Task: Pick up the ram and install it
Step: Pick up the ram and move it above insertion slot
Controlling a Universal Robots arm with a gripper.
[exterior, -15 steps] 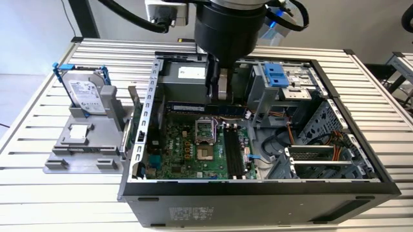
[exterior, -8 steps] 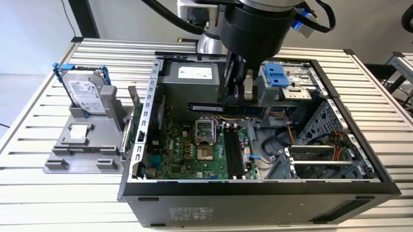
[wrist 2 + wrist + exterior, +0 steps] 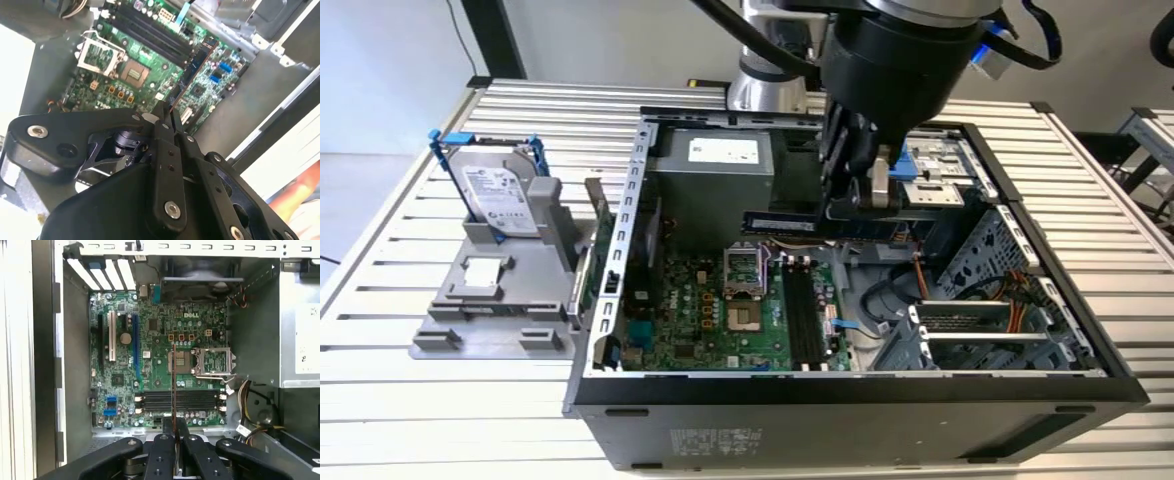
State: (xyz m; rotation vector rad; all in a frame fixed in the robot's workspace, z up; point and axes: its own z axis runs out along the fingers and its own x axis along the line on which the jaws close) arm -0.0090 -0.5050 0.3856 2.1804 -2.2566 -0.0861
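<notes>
the black two-finger gripper point(image 3: 174, 429) was pinched narrow on the thin, dark greenish ram stick point(image 3: 173, 385), holding it edge-down in the air above the green motherboard point(image 3: 150, 340). the stick lay crosswise to the long black memory slots point(image 3: 190, 400), so a good seating probably called for turning it parallel, centring it over one slot and pressing straight down. room looked tight, with the grey power supply box point(image 3: 720, 170) behind and the dark metal case wall point(image 3: 854, 430) all round.

Edge-on ram point(image 3: 197, 64) between fingers point(image 3: 162, 131), above motherboard point(image 3: 115, 75)
</notes>
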